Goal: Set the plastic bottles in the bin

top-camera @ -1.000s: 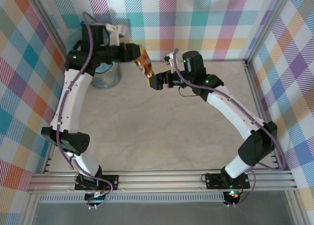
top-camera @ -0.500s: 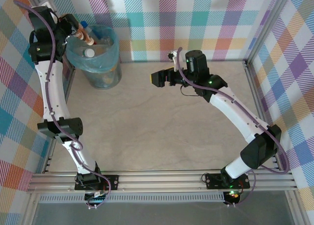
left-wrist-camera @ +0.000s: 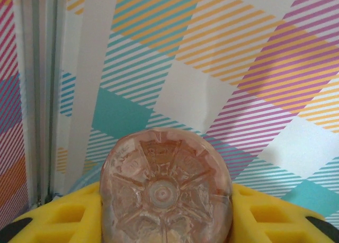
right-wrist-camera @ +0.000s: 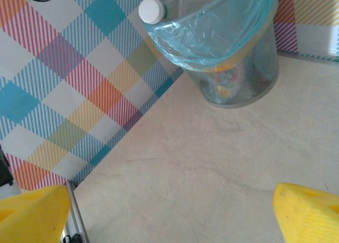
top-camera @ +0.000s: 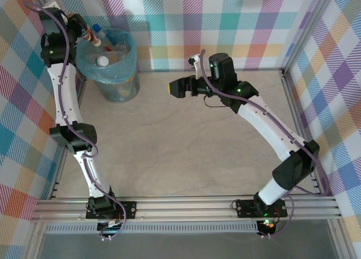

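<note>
White links (top-camera: 265, 121), black joints (top-camera: 73, 136); purple cables (top-camera: 68, 56); yellow end effector pads (right-wrist-camera: 32, 211)

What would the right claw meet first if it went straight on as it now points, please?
Likely the round wire waste bin lined with a light-blue plastic bag; the open right claw points toward it across the beige tabletop, though depth is unclear.

Top camera looks down from high at the near edge over the whole bench (top-camera: 186, 152). Left wrist camera faces the checked wall (left-wrist-camera: 212, 95) up close; right wrist camera shares bench and bin (right-wrist-camera: 249, 76) with the top.
</note>
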{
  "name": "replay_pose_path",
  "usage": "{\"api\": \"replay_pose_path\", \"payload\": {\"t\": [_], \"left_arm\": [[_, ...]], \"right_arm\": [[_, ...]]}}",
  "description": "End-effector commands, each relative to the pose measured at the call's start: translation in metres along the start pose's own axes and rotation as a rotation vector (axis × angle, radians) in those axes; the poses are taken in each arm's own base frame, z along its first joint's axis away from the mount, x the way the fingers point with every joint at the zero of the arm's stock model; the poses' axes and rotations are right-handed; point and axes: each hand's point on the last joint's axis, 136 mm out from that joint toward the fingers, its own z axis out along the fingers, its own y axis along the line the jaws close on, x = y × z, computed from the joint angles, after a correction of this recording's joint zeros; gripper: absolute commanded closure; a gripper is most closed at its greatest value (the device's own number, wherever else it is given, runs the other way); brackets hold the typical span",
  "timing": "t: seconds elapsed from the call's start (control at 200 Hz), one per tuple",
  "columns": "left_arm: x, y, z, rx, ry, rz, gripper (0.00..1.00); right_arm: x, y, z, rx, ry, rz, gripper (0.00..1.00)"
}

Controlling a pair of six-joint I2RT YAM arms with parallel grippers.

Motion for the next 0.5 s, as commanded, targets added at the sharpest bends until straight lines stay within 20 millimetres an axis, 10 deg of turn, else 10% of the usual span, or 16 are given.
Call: {"api": "replay_pose_path", "payload": {"t": [0.0, 0.495], "left_arm": [[-0.006, -0.004, 0.006, 0.046, -0.026, 0.041, 0.64], [0.082, 0.011, 0.03, 0.049, 0.265, 0.068, 0.63]], "right_arm": [[0.0, 0.01, 0.003, -0.031, 0.015, -0.009, 0.03], [0.015, 0.013, 0.021, -0.039, 0.071, -0.002, 0.03]]}}
